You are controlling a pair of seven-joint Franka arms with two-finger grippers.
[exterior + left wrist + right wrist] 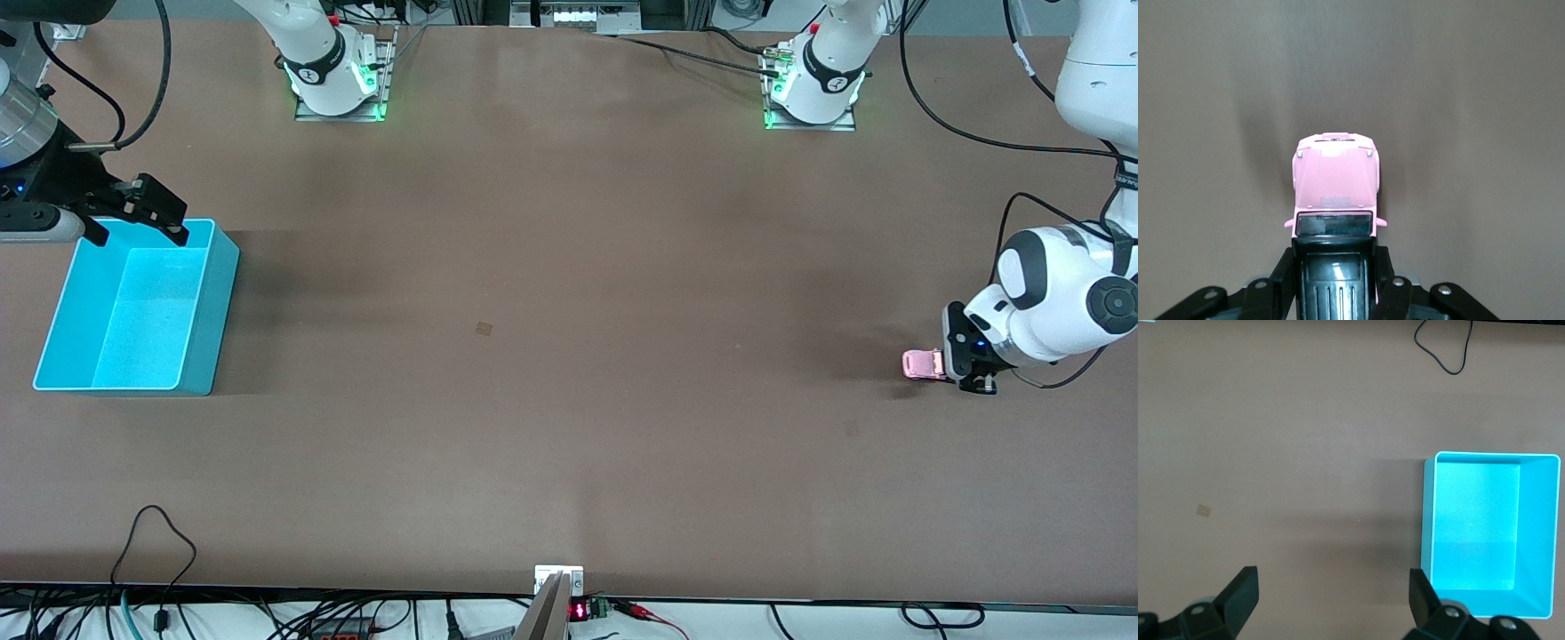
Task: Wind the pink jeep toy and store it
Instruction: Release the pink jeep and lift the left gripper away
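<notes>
One pink jeep toy (1335, 183) in left gripper (1335, 280), one blue bin (133, 311)

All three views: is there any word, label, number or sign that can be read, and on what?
Nothing can be read.
Small light-pink toy jeep with black ribbed roof, held in the left pincer: the raised mark on its bonnet is blurred.
Small box with a red lit display at the table's edge: digits too small.
Turquoise plastic bin: no marking.
</notes>
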